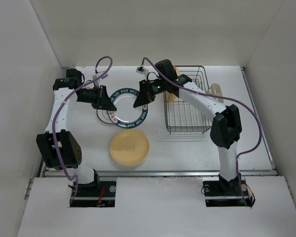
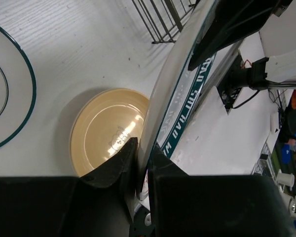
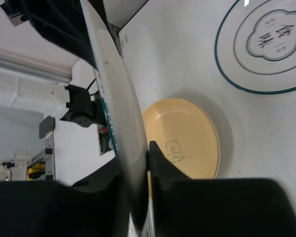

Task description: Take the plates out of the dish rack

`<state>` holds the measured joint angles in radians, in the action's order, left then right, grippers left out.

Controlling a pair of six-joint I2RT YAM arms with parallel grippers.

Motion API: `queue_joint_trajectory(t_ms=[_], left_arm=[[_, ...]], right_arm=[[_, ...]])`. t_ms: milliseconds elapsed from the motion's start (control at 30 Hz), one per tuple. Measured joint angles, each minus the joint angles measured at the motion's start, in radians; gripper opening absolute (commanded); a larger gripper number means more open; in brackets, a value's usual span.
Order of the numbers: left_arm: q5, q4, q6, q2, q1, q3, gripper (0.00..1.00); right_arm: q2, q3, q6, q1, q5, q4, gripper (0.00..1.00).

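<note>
Pinched at one rim by the left gripper [image 2: 142, 155] and at the opposite rim by the right gripper [image 3: 138, 165], the green-banded plate [image 1: 129, 106] is held over a ringed white plate [image 2: 10, 98]. A yellow plate [image 1: 129, 148] lies nearer the bases. Both arms are bent inward. The dish rack [image 1: 187, 121], holding another yellow plate [image 1: 171, 97], stands just right; bare tabletop [image 1: 187, 148] is left in front.

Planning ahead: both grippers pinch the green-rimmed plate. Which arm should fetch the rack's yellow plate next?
Probably right. Its gripper is beside the rack, nearer the yellow plate; the left gripper grips the green-rimmed plate farther away.
</note>
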<state>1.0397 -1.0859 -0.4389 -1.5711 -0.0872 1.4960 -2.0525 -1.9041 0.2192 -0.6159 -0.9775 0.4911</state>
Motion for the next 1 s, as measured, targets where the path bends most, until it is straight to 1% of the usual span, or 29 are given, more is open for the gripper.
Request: queue_joint_trajectory(t_ms=[33, 67, 167, 200, 300, 367, 500, 600, 667, 700, 733, 800, 867, 933, 1000], left_arm=[[0.005, -0.005, -0.005, -0.011, -0.006, 0.01, 0.0], [0.016, -0.008, 0.004, -0.021, -0.013, 0.018, 0.0], [0.018, 0.003, 0.061, -0.05, -0.043, 0.027, 0.0], [0.006, 0.016, 0.086, -0.062, -0.063, 0.029, 0.0], [-0.044, 0.069, 0.165, -0.101, -0.115, 0.033, 0.0], [-0.103, 0.116, 0.217, -0.126, -0.138, 0.033, 0.0], [-0.225, 0.208, 0.314, -0.196, -0.144, 0.039, 0.0], [-0.279, 0.228, 0.346, -0.286, -0.144, 0.076, 0.0], [-0.32, 0.234, 0.352, -0.357, -0.142, 0.111, 0.1], [-0.346, 0.232, 0.351, -0.388, -0.136, 0.127, 0.29], [-0.37, 0.234, 0.347, -0.415, -0.134, 0.14, 0.39], [-0.418, 0.229, 0.342, -0.447, -0.126, 0.154, 0.55], [-0.459, 0.221, 0.335, -0.462, -0.114, 0.158, 0.66], [-0.502, 0.212, 0.33, -0.462, -0.098, 0.16, 0.72], [-0.542, 0.205, 0.325, -0.462, -0.087, 0.171, 0.8]], right_arm=[[-0.002, -0.009, 0.002, -0.001, 0.011, 0.008, 0.38], [-0.004, -0.02, 0.005, -0.002, 0.033, 0.014, 0.65], [-0.008, -0.051, 0.032, -0.005, 0.114, 0.022, 0.86], [-0.008, -0.061, 0.05, -0.005, 0.15, 0.024, 0.89], [-0.008, -0.074, 0.109, 0.008, 0.276, 0.024, 0.9], [-0.008, -0.065, 0.157, 0.032, 0.356, 0.02, 0.9], [0.008, -0.022, 0.209, 0.094, 0.484, 0.025, 0.9], [0.024, -0.011, 0.222, 0.119, 0.547, 0.031, 0.9], [0.045, -0.011, 0.224, 0.117, 0.59, 0.043, 0.9], [0.061, -0.011, 0.225, 0.113, 0.615, 0.052, 0.9], [0.078, -0.011, 0.226, 0.109, 0.64, 0.061, 0.9], [0.119, -0.011, 0.226, 0.103, 0.684, 0.076, 0.9], [0.161, -0.014, 0.226, 0.101, 0.724, 0.087, 0.9], [0.191, -0.029, 0.226, 0.1, 0.765, 0.107, 0.9], [0.209, -0.055, 0.226, 0.099, 0.816, 0.126, 0.91]])
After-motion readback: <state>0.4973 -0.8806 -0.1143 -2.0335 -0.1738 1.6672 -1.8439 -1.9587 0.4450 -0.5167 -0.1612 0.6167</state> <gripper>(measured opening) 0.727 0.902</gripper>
